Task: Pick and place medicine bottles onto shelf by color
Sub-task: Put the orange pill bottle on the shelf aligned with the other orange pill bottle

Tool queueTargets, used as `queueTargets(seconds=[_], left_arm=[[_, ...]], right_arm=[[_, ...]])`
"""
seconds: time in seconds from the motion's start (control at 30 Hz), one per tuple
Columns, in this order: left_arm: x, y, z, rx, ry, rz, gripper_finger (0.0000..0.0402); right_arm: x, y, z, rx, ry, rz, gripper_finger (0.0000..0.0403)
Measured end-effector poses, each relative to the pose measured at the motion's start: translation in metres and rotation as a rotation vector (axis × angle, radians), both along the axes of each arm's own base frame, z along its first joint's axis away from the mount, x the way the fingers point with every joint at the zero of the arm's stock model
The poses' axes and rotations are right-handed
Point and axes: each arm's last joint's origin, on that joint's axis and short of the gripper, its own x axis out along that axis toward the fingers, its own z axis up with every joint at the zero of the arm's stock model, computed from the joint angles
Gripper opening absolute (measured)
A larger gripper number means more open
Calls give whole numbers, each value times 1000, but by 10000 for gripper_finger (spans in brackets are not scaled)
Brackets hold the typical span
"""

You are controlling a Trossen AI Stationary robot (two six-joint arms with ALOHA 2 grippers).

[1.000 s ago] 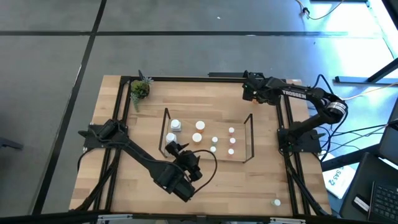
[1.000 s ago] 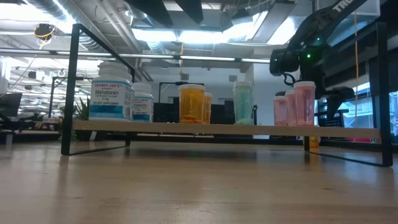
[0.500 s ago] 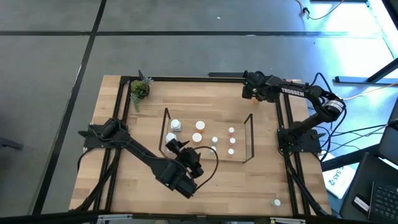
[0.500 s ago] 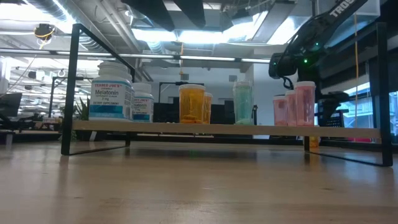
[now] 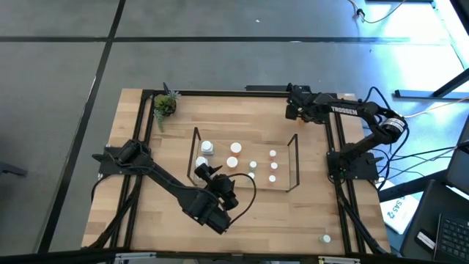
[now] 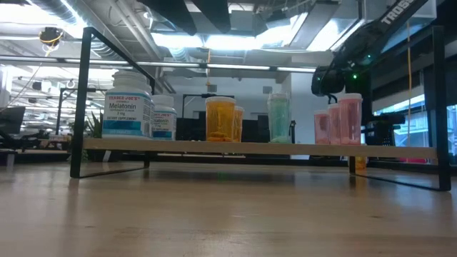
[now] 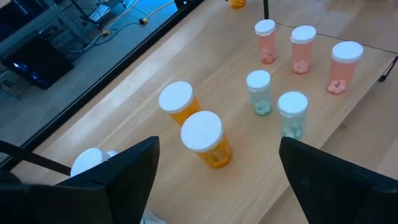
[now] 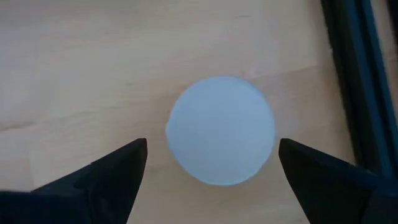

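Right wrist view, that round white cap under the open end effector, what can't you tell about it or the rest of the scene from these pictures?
- Round white cap, right wrist view: seen straight down, so the cap hides its bottle's body colour.
- Same bottle, high view: hidden under the right end effector.
- Small white-capped bottle at the near right table corner, high view: too small to tell its colour.
- White bottle, left wrist view: mostly hidden behind the left end effector's finger.

Potted plant (image 5: 164, 105) at table's (image 5: 139, 220) far-left corner.

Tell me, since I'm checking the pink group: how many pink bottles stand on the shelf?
3 pink bottles, in a row at the shelf's right end in the high view, beside the two teal bottles. None seems hidden.
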Motion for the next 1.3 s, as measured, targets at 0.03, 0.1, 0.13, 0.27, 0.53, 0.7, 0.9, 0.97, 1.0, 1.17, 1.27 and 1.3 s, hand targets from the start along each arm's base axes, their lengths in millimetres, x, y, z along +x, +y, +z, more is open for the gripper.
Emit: queueTargets(seconds=[0.03,0.1,0.13,0.27,0.53,0.7,0.9,0.97,1.0,1.17,1.27,1.3], left_arm=[[0,0,0,0,0,0,326],[0,0,0,0,-1,0,326],[0,0,0,0,0,0,326],[0,1,0,0,-1,3,326],[4,7,0,-2,-5,20,326],[4,7,0,-2,-5,21,326],[4,7,0,-2,-5,22,326],[4,7,0,-3,-5,23,326],[4,8,0,-2,-5,23,326],[4,8,0,-2,-5,23,326],[4,8,0,-2,-5,23,326],[4,8,0,-2,-5,23,326]], right_arm=[[0,0,-2,-3,-7,-6,365],[-2,2,-6,-2,-9,-13,365],[-1,1,-6,-7,-13,-7,365],[-1,1,-6,-15,-3,21,365],[-2,0,-6,-31,10,19,365],[-2,0,-6,-27,16,23,358],[-2,0,-6,-24,24,45,299],[-2,0,-6,-24,25,46,274],[-2,0,-6,-24,25,46,261],[-2,0,-6,-24,24,46,205],[-2,0,-5,-27,23,46,185],[-2,0,-5,-27,23,46,183]])
